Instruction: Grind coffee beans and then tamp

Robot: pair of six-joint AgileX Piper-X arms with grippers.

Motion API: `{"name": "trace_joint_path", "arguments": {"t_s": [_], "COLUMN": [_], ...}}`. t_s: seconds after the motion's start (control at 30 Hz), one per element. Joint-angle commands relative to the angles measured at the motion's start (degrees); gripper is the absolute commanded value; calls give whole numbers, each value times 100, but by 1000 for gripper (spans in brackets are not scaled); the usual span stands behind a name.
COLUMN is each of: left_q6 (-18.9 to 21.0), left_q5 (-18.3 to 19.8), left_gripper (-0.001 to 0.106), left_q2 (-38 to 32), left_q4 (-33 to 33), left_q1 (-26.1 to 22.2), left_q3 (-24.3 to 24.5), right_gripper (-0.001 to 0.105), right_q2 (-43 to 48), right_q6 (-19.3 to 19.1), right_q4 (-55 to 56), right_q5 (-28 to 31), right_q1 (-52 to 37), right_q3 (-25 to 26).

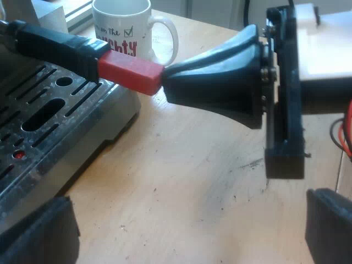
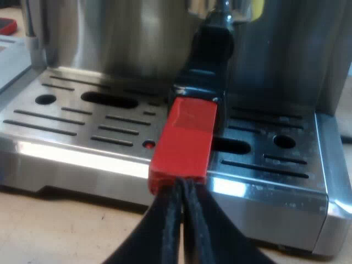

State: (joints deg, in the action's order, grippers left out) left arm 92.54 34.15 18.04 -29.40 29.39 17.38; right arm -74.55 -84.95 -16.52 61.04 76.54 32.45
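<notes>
The holder's dark handle (image 1: 52,41) juts out from the espresso machine's front over the drip tray (image 1: 49,118). My right gripper (image 1: 164,82) is shut with nothing in it, its fingertips against the handle's red end (image 1: 129,71). In the right wrist view its two black fingers (image 2: 165,220) are closed together against the red end (image 2: 184,137), and the dark handle (image 2: 206,60) runs up to the machine's front. My left gripper (image 1: 181,231) hangs open over the wooden table beside the drip tray, below the right gripper, with nothing between its fingers (image 1: 36,234).
A white mug (image 1: 124,27) with printed lettering stands on the table just past the drip tray's corner. The slotted metal drip tray (image 2: 82,110) spans the machine's base. Bare wooden tabletop (image 1: 181,176) lies under both grippers.
</notes>
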Motion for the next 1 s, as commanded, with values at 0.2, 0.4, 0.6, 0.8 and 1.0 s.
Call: {"name": "trace_joint_path", "arguments": {"t_s": [0.2,0.4,0.6,0.8,1.0], "left_q6": [56,56,56,56,56], "left_q5": [53,53,53,53,53], "left_gripper": [85,85,85,85,85], "left_q2": [-4,-4,-4,-4,-4], "left_q4": [101,101,152,361,362], "left_q1": [42,42,42,42,42], "left_q3": [8,8,24,24,24], "right_gripper": [33,56,57,57,57], "right_q2": [42,112,406,734,730], "right_q6": [753,763,675,504,874], "right_q4": [732,872,883,2094,3342], "right_q5": [-214,-174,228,181,-525], "right_q1": [179,393,544,544,140], "right_q3": [74,74,86,750,1605]}}
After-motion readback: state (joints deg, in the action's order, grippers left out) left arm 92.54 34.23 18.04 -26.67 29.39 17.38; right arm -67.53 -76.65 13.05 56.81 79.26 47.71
